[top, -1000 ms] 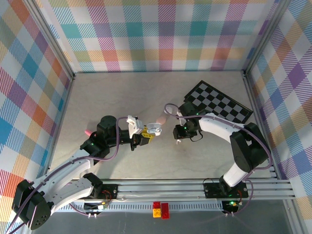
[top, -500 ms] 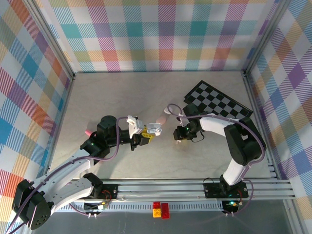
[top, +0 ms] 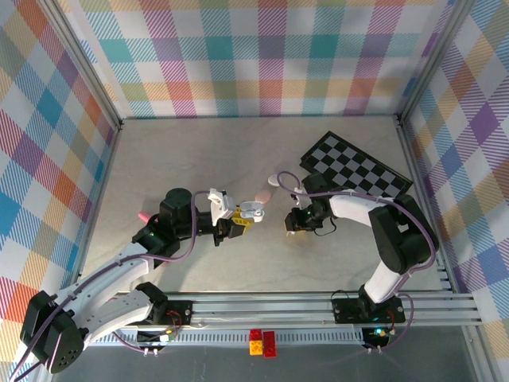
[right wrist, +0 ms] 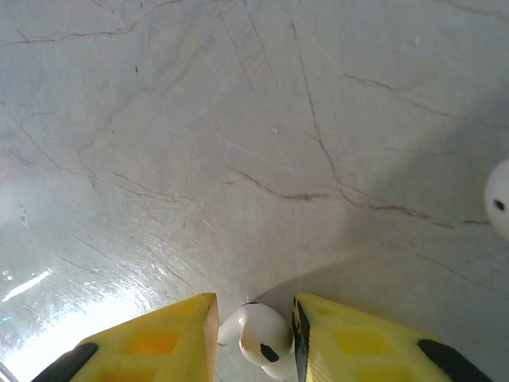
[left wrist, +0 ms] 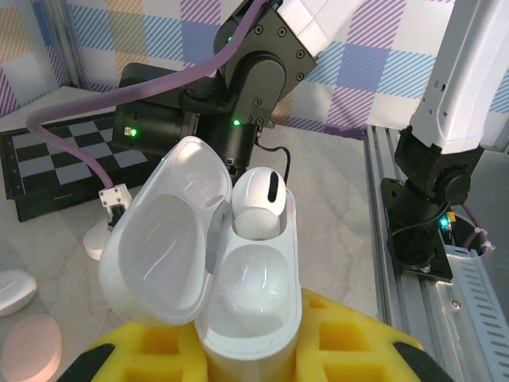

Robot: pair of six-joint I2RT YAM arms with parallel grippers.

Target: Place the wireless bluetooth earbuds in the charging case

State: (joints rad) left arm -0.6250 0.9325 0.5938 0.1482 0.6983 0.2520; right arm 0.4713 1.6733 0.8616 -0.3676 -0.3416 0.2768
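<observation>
Earbud one (left wrist: 256, 199) is already sitting in the far slot of the open charging case (left wrist: 262, 318), lid flipped back, so I'd call this roughly halfway. The near slot (left wrist: 250, 290) right next to it is empty. The left claw (left wrist: 246, 348) is clamped on the lower part of the case and holds it up off the worktop (right wrist: 238, 119), with the open side facing the other arm. Earbud two (right wrist: 262, 341) is lying on the worktop, and the right claw (right wrist: 254, 318) is down over it with a yellow finger on each side, both very close to it. I honestly can't tell if it's pinched yet or just bracketed. Something white shows at the edge of the right wrist view. What's left, as I read it: get a real grip on earbud two, lift it, carry it to the case and drop it into that empty slot.
</observation>
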